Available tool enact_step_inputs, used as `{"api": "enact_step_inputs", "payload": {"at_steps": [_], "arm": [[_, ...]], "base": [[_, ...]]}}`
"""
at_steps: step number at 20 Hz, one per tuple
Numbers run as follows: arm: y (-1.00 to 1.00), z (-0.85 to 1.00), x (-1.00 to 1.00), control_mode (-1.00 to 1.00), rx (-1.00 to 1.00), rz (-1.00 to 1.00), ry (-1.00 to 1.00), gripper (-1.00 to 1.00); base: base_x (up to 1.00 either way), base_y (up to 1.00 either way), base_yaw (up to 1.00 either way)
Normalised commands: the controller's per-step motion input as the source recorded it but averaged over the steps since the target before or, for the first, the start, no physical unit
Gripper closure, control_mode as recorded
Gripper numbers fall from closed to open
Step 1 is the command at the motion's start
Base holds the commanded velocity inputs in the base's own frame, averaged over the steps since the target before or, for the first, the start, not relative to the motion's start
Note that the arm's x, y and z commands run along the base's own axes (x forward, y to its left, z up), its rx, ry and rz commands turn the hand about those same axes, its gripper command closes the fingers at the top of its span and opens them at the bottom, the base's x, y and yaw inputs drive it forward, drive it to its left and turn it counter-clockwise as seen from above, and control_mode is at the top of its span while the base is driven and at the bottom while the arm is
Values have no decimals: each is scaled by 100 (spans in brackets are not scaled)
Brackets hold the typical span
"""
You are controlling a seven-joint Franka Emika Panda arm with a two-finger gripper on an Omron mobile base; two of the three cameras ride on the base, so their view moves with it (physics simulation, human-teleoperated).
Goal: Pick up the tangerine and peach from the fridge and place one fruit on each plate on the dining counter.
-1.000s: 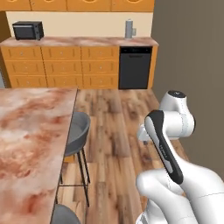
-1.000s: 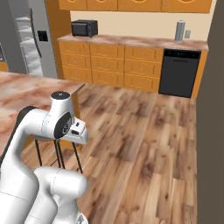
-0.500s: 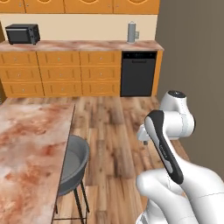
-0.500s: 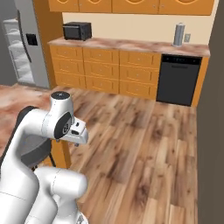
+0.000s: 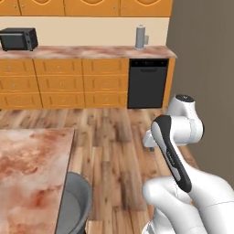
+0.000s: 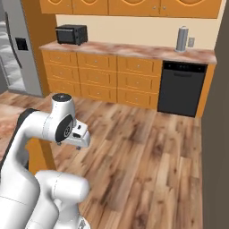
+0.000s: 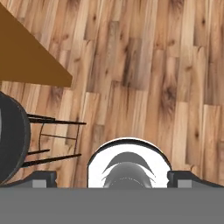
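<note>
Ahead, bare wood floor (image 5: 114,137) borders the dining counter (image 5: 32,164) edge.

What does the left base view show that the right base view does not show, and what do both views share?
Left base view alone: the grey stool beside the dining counter.

Right base view alone: the fridge, at the left edge past the wall counter's end.

Both: the dining counter, the microwave and the grey canister on the wall counter, the black dishwasher, the wooden floor.
</note>
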Motion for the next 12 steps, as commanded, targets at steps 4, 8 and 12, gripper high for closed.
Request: {"api": "enact_step_inputs", "payload": {"at_steps": [4,8,12], "arm": [[0,0,0,100,0,0,0,-100],[0,0,0,100,0,0,0,-100],[0,0,0,100,0,0,0,-100]], "base": [[83,11,0],[85,19,0],[84,17,0]]}}
